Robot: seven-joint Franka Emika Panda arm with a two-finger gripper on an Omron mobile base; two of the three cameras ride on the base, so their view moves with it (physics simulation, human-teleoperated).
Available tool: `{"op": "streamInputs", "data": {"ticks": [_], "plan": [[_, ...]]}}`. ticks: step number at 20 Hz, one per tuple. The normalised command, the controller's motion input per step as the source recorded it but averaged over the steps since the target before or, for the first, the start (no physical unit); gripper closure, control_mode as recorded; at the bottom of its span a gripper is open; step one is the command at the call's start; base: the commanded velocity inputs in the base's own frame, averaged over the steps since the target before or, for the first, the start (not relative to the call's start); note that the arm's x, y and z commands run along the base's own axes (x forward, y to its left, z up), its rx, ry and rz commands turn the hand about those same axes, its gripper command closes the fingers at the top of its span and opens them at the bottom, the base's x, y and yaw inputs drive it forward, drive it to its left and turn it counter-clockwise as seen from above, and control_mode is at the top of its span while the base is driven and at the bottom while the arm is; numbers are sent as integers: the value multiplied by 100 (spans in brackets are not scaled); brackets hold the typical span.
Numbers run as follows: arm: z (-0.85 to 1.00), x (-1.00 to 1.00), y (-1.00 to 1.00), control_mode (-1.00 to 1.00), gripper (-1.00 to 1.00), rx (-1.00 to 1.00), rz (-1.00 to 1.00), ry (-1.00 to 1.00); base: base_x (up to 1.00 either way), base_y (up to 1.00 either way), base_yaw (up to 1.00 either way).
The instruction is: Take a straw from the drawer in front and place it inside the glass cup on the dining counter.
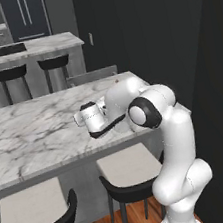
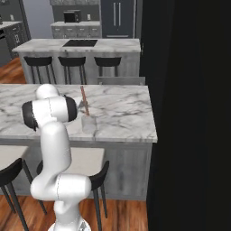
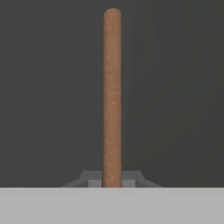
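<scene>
The thin orange-brown straw is being gripped between the closed tips of the gripper. In the right base view it is being held over the clear glass cup on the veined white marble table, dark-seated stools standing behind.

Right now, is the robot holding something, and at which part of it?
Yes: the straw, pinched near its middle between the fingers; the rest sticks out free.

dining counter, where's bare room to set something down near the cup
The dining counter is bare marble right of the glass cup out to its end edge, and behind it toward the far edge. It is crowded left of the cup, where the arm and the upright straw stand.
</scene>
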Motion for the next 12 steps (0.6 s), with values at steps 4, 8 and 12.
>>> {"op": "streamInputs", "data": {"ticks": [4, 8, 12], "plan": [[-31, 0, 0, -100, 100, 0, 0, -4, 0, 0, 0], [-29, 0, 0, -100, 100, 0, 0, -5, 0, 0, 0], [-16, 7, 0, -100, 100, 0, 0, -7, 0, 0, 0]]}}
